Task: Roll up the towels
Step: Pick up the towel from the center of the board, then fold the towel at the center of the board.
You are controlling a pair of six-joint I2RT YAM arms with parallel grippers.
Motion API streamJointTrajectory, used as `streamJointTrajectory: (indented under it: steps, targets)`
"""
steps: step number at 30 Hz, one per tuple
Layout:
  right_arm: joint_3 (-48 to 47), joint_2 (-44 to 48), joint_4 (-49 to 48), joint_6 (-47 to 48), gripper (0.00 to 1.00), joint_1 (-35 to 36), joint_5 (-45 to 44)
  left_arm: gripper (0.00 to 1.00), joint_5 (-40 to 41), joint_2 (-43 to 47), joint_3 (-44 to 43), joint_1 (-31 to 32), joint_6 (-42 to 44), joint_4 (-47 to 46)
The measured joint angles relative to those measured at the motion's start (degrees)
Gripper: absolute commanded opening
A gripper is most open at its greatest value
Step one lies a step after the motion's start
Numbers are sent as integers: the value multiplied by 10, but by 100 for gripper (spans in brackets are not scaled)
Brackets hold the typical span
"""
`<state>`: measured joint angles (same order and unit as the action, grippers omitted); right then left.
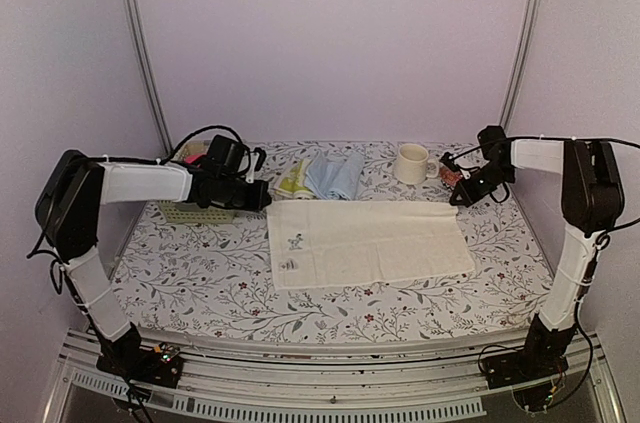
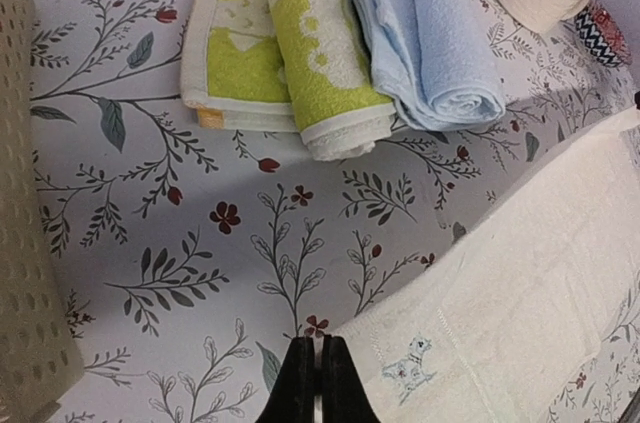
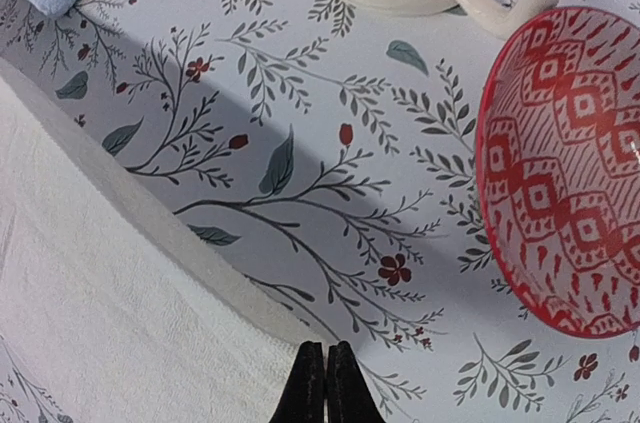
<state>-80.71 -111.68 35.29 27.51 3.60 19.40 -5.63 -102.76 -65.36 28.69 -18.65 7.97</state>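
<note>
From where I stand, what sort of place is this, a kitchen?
Probably a robot test booth: plain walls, a left arm and right arm bolted to a metal frame, and a floral tablecloth staged with towels and a mug.

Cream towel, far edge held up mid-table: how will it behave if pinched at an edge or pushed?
Likely floppy: the cream towel is thin, its far edge held up off the table between both grippers, so a pinched edge should drape, not hold shape. Probably light for its spread, since it looks thin. Pushed, its nubby weave may grip and bunch rather than slide.
</note>
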Motion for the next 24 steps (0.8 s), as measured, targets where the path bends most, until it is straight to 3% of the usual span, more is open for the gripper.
streamJointTrajectory:
  steps: [15,24]
  targets:
    - [159,163,-1,23,3,-4,24,0,-104,49,80,21,18,9]
    - [249,218,1,46,3,-15,7,0,-122,67,104,42,28,41]
